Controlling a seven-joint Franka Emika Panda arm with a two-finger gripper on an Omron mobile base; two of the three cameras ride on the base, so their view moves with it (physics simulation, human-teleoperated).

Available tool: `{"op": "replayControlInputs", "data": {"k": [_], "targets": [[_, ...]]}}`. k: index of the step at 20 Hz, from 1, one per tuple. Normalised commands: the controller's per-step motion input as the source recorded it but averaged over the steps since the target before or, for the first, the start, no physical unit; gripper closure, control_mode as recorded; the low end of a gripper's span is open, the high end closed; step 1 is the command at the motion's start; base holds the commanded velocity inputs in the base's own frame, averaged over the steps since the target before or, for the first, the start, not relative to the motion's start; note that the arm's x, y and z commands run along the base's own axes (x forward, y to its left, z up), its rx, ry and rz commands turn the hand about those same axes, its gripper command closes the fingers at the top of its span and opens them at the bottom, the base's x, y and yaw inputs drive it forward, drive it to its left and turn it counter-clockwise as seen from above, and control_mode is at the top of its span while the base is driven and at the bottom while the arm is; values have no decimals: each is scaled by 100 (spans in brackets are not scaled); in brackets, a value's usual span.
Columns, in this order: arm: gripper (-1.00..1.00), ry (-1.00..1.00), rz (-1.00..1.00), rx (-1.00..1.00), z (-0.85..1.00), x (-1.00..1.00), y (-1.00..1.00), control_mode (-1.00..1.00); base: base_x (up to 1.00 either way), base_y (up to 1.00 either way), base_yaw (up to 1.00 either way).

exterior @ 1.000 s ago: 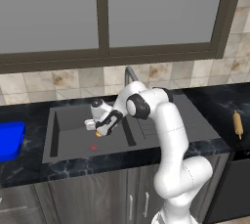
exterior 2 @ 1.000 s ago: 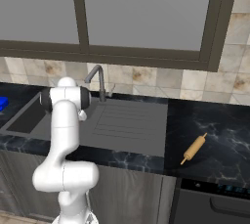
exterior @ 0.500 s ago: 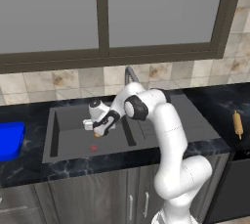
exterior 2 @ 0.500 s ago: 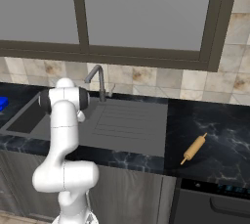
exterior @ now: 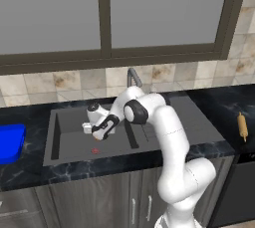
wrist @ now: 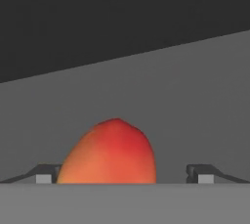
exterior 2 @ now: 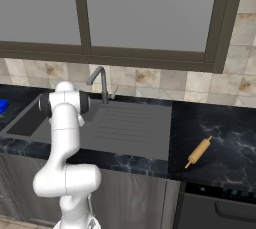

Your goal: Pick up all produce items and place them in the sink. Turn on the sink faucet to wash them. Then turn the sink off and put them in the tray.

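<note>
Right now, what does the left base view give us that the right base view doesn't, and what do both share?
Left base view: the gripper, jaws open, low inside the sink basin, with the small reddish fruit on the basin floor just below it, apart from the fingers. The blue tray sits on the counter left of the basin.

Right base view: the full ribbed drainboard beside the basin, with the arm's upright body in front of the basin.

Both: the sink, the faucet at the back edge, and the tan rolling pin on the counter off to the right.

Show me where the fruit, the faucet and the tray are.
fruit (wrist: 110, 152): hand view, middle of its red-orange skin.
faucet (exterior 2: 103, 84): right base view, upright stem.
tray (exterior: 10, 142): left base view, blue top face.
</note>
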Motion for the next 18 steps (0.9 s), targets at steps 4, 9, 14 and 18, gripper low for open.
{"op": "replayControlInputs", "data": {"k": [4,9,14,18], "targets": [[-100,0,-6,0,-18,0,6,-100,0,0,0],[100,2,-4,0,-12,0,13,-100,0,0,0],[100,0,0,0,0,0,0,-100,0,0,0],[100,-4,-2,0,13,-27,0,-100,0,0,0]]}}
